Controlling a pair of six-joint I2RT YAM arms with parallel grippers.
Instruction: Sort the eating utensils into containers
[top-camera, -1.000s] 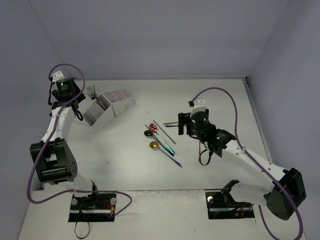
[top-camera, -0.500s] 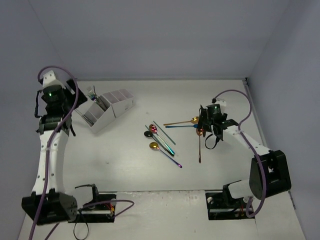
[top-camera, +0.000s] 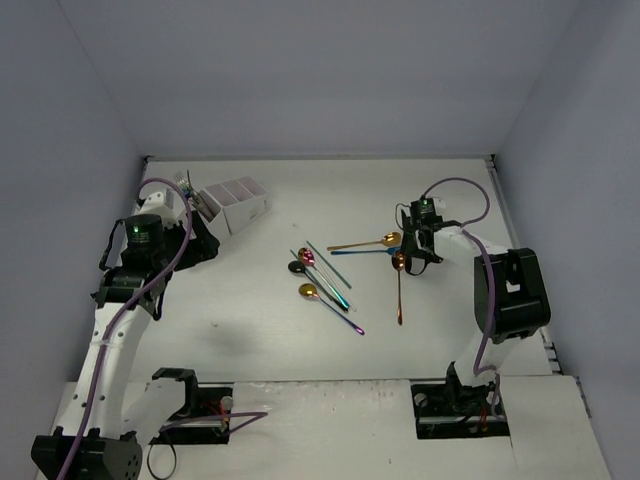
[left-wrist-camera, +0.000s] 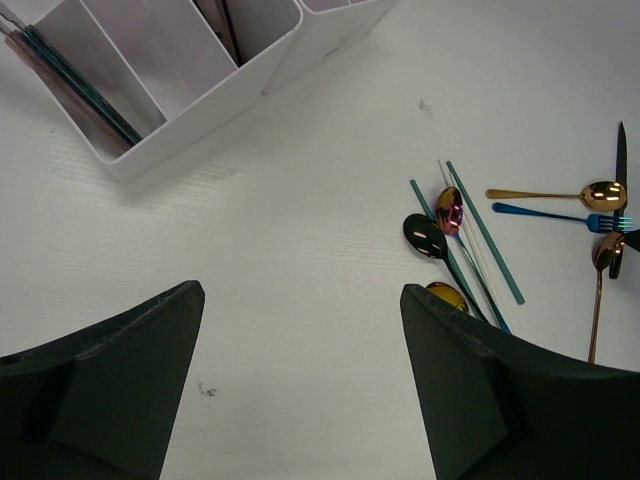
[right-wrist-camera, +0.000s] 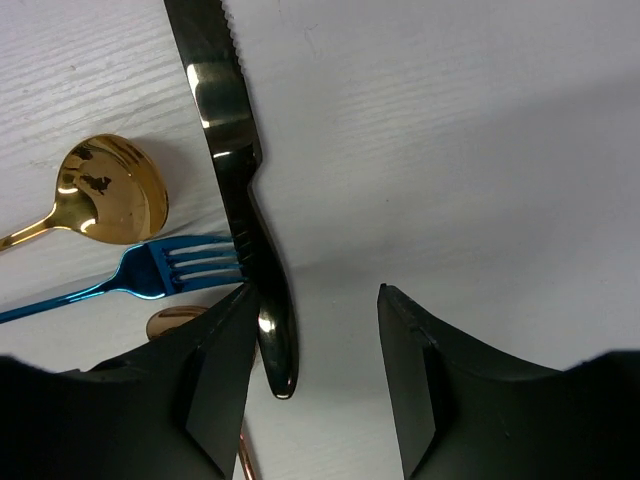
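The white caddy (top-camera: 236, 206) sits far left on the bench (top-camera: 250, 340), right near the left gripper (left-wrist-camera: 300, 385), whose fingers are wide apart with nothing between them. A few thin sticks (left-wrist-camera: 75, 85) lie in one compartment. Most of the utensils are loose mid-bench: black spoon (left-wrist-camera: 424, 236), pink spoon (left-wrist-camera: 451, 210), teal sticks (left-wrist-camera: 485, 235). Over on the right, the right gripper (right-wrist-camera: 312, 380) is down low, fingers apart too. A black knife (right-wrist-camera: 232, 170) lies just beside one finger, touching the tines of a blue fork (right-wrist-camera: 150, 270), with a gold spoon (right-wrist-camera: 110, 190) next to it.
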